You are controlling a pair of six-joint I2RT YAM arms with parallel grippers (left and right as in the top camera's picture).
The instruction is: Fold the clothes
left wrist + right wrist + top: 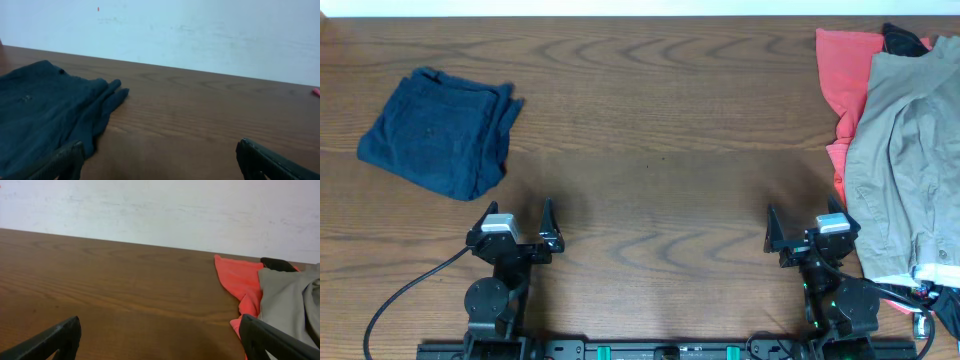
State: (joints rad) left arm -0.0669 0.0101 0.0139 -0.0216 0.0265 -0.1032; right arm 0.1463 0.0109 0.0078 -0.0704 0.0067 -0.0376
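When viewed from overhead, noted dark navy shorts as a compact folded bundle at far left of wooden table, with layered edges bunched on the side toward table centre. Well apart from both grippers, touching neither. From left wrist camera, shorts low and left, just beyond the left-hand finger.

Left gripper near front edge, below and right of the shorts. Jaws spread wide, gripping nothing, only bare wood between. Same from wrist camera: left gripper agape and empty.

Right gripper near front edge on right side. Jaws wide apart, nothing held. Same from wrist camera: right gripper over bare wood.

Far right: khaki-grey garment draped over coral-red cloth, plus small black item at back edge. Right gripper just beside khaki fabric; contact not determinable. Black cable trailing from left gripper.
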